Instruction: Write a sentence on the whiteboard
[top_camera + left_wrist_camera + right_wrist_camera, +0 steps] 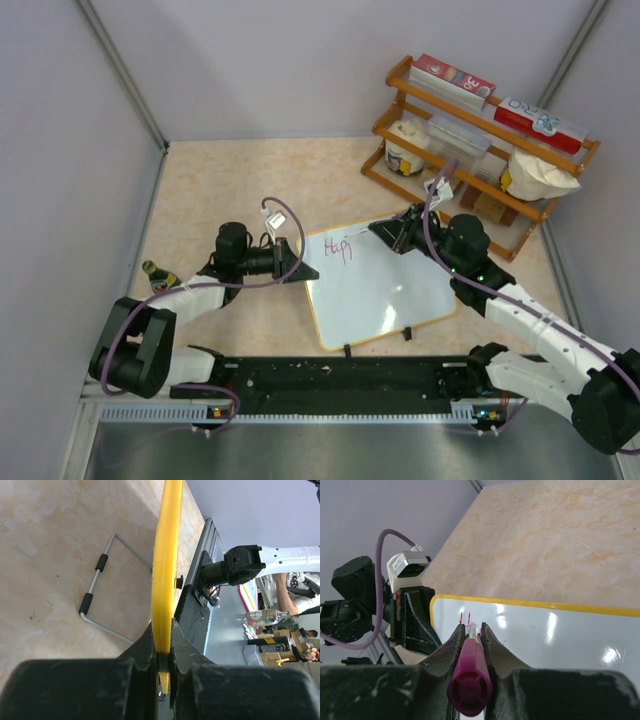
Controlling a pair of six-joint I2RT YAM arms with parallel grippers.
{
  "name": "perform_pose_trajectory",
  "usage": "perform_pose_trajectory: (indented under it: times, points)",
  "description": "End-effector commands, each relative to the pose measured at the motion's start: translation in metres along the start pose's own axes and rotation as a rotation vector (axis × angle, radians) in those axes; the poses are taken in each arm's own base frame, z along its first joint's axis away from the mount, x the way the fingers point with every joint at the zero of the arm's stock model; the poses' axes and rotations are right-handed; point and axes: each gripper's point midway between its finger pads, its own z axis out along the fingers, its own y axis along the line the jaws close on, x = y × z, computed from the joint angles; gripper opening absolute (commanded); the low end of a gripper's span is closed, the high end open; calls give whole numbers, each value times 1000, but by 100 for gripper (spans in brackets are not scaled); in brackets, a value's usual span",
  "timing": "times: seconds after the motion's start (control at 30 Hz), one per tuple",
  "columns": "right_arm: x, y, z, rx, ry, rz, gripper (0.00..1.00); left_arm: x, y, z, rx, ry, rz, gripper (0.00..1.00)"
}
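Note:
The whiteboard (385,285), glossy white with a yellow frame, stands propped up at the table's middle with pink letters (337,247) near its top left. My left gripper (297,268) is shut on the board's left edge. In the left wrist view the yellow frame (167,555) runs edge-on between the closed jaws of this gripper (162,632). My right gripper (384,232) is over the board's top edge, shut on a magenta marker (470,677). In the right wrist view this gripper (471,628) points the marker at the board (550,635), just below two pink strokes (465,616).
A wooden rack (478,150) with boxes, tubs and a bag stands at the back right. A small bottle (157,273) stands by the left arm. A black rail (340,378) runs along the near edge. A grey wire bracket (95,587) with black sleeves lies beside the board's edge.

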Motion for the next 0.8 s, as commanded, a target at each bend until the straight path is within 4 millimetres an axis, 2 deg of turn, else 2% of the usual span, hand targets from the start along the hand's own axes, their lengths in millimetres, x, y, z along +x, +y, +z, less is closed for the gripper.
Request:
perform_pose_trajectory:
  times: [0.0, 0.27, 0.77]
  points:
    - [-21, -1, 10, 15, -51, -6, 0, 12, 9, 0, -33, 17, 21, 0]
    - [-8, -14, 10, 56, -26, -4, 0, 12, 9, 0, -30, 15, 24, 0]
    - [8, -26, 7, 88, 8, -9, 0, 13, 10, 0, -31, 14, 18, 0]
